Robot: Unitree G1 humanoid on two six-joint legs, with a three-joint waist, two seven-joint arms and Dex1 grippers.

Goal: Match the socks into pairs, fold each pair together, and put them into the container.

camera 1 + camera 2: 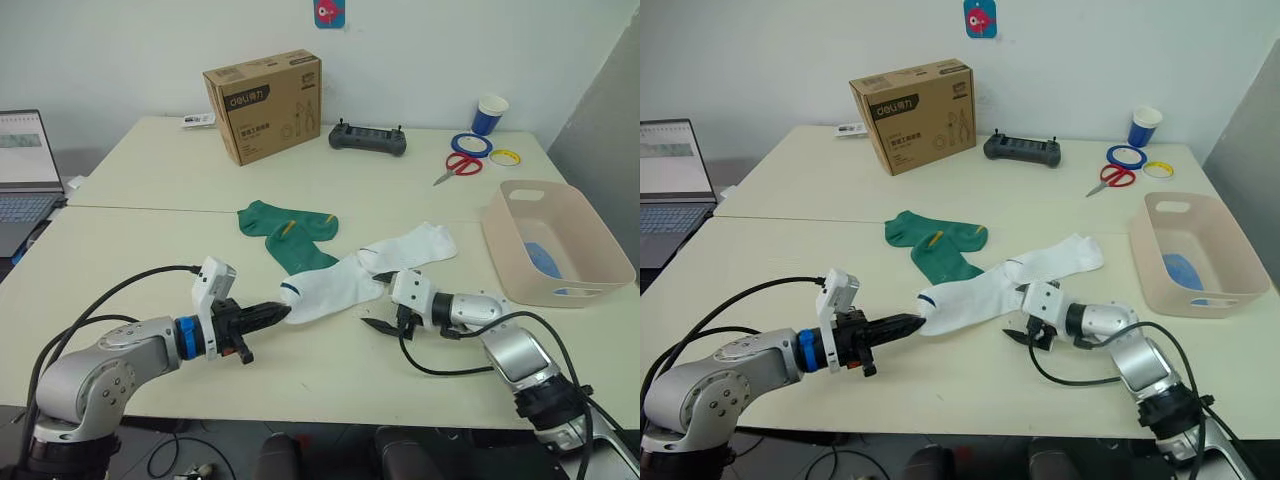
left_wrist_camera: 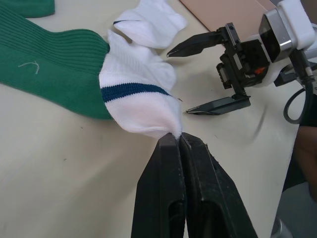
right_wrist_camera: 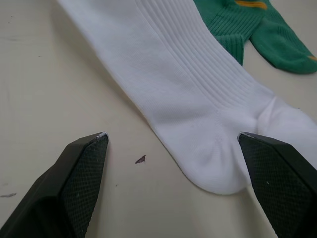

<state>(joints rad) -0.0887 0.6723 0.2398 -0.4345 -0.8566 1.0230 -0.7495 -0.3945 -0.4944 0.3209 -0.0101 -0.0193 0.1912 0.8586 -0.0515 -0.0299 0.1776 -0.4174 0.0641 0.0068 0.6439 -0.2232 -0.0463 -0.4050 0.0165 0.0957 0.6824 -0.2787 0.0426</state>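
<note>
Left arm is reaching in from lower left of the head view, forearm low over the table (image 1: 120, 240), left gripper (image 1: 278, 313) pointing right with fingers pressed together, pinching the cuff edge of a white sock (image 1: 330, 290) at frame center. Left wrist view is showing that cuff with its dark blue band bunching at the closed tips.

Right arm is bending in from lower right, right gripper (image 1: 384, 313) pointing left with its fingers spread wide, holding nothing, sitting just beside the sock's toe end. Right wrist view is showing the toe lying between the two spread fingers (image 3: 81, 166), not touching them.

Second white sock (image 1: 415, 246) is lying up-right of the first, ends overlapping. Two green socks (image 1: 285, 228) are lying just above center, one partly covered by the white sock.

Pink container (image 1: 600, 262) is sitting at the right edge, something blue (image 1: 543, 258) inside, partly hidden by the container's side.
</note>
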